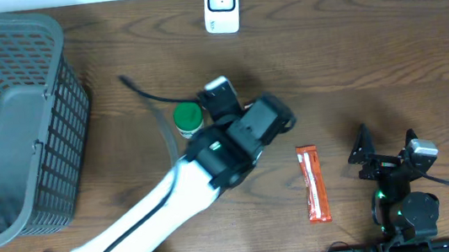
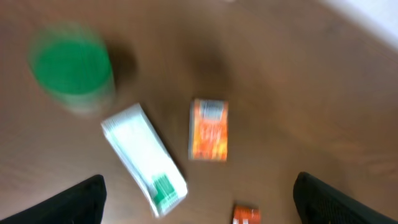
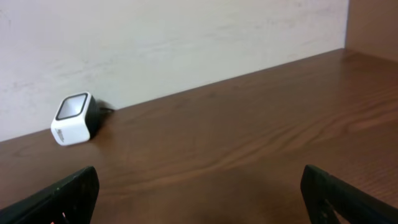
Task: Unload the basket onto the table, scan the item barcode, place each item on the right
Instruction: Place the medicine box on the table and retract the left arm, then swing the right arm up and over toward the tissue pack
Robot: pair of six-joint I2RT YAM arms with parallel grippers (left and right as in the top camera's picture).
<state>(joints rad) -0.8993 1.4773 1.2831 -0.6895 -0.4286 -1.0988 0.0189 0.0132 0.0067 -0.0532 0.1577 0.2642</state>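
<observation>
Left gripper (image 2: 199,186) passed wide open and empty over the small orange box (image 2: 209,129) lying flat on the table (image 1: 369,58), moving fast, scanner (image 1: 222,5) well apart, right gripper (image 1: 386,146) open too.

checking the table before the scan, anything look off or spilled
Nothing stands out. The grey mesh basket sits upright, the long orange sachet lies flat and whole, and nothing has spilled. The left wrist view is blurred, so fine damage on the white flat packet or small orange packet cannot be judged.
</observation>
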